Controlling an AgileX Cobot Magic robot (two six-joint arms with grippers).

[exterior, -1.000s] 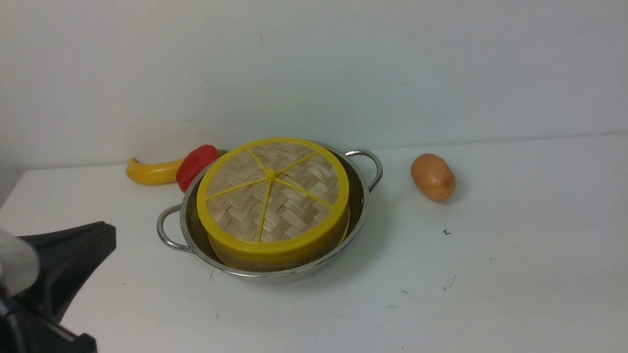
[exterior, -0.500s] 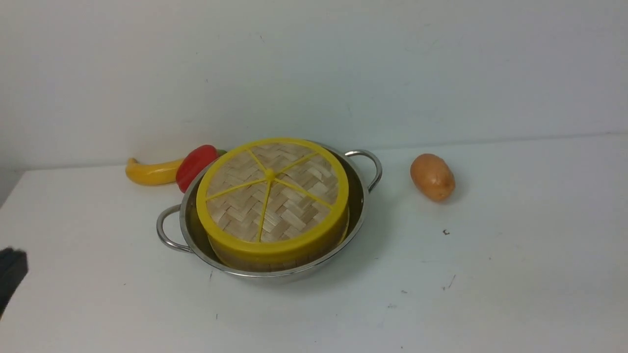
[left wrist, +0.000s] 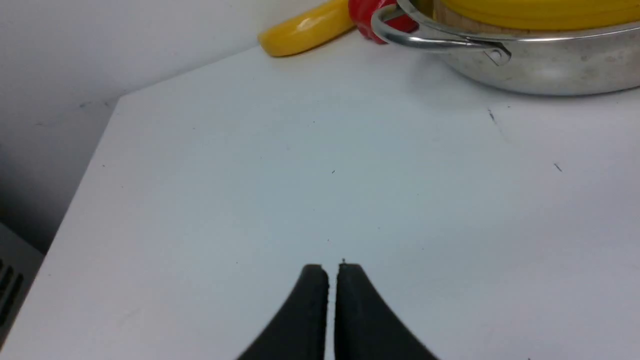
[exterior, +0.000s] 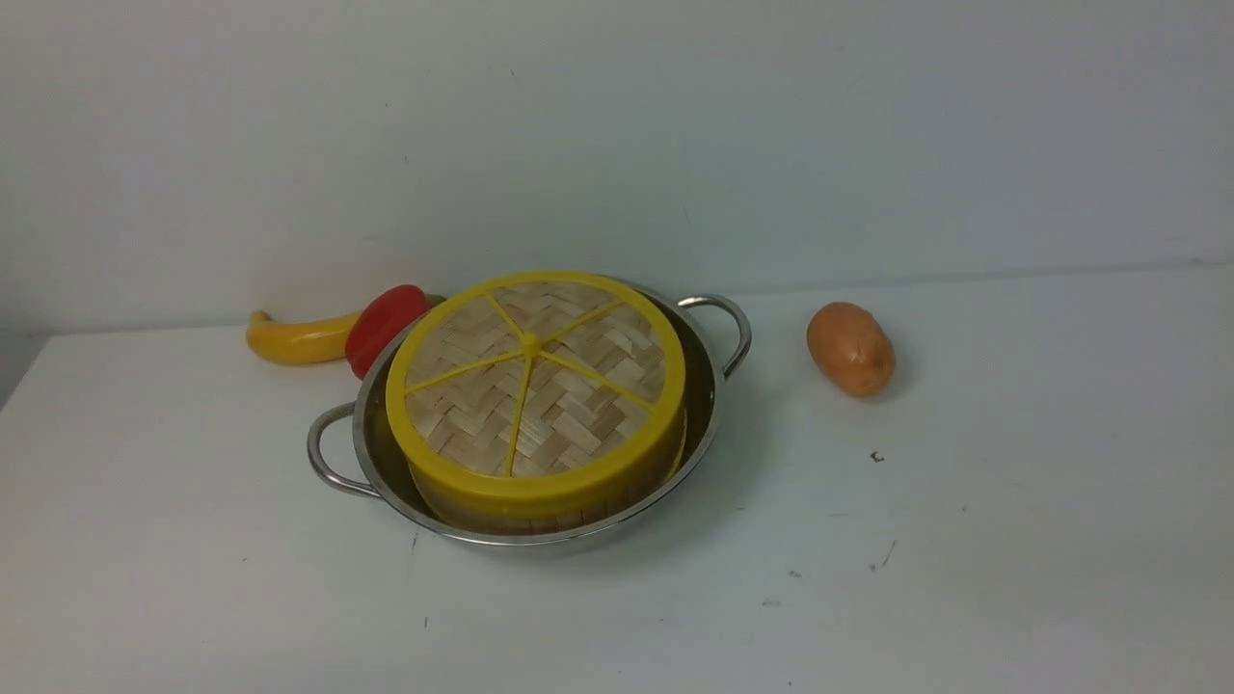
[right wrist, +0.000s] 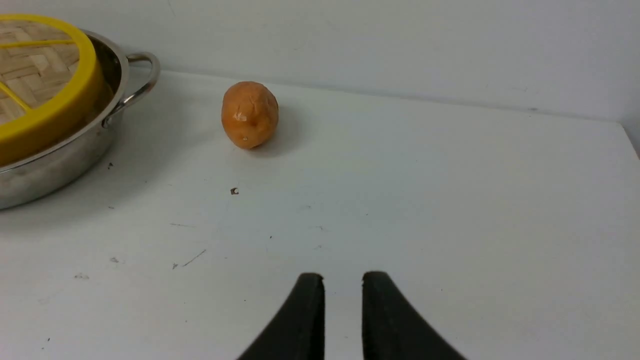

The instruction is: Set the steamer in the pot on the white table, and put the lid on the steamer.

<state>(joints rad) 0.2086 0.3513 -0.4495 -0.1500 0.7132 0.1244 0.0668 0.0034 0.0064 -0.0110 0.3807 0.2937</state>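
The steel pot [exterior: 378,463] stands on the white table [exterior: 964,540], left of centre. Inside it sits the bamboo steamer [exterior: 540,519], of which only a strip of wall shows under the lid [exterior: 535,386]. The lid lies on top, tilted slightly toward the front. Neither gripper shows in the front view. In the left wrist view my left gripper [left wrist: 332,267] hangs over bare table short of the pot [left wrist: 550,75], fingers together and empty. In the right wrist view my right gripper [right wrist: 343,276] is slightly open and empty, well short of the pot [right wrist: 60,160].
A brown potato [exterior: 850,347] lies right of the pot. A red pepper [exterior: 384,326] and a banana [exterior: 294,339] lie behind the pot's left side by the wall. The table's left edge [left wrist: 80,180] runs near my left gripper.
My left gripper has drawn back out of the front view at the lower left. Pot, steamer and lid have not moved.
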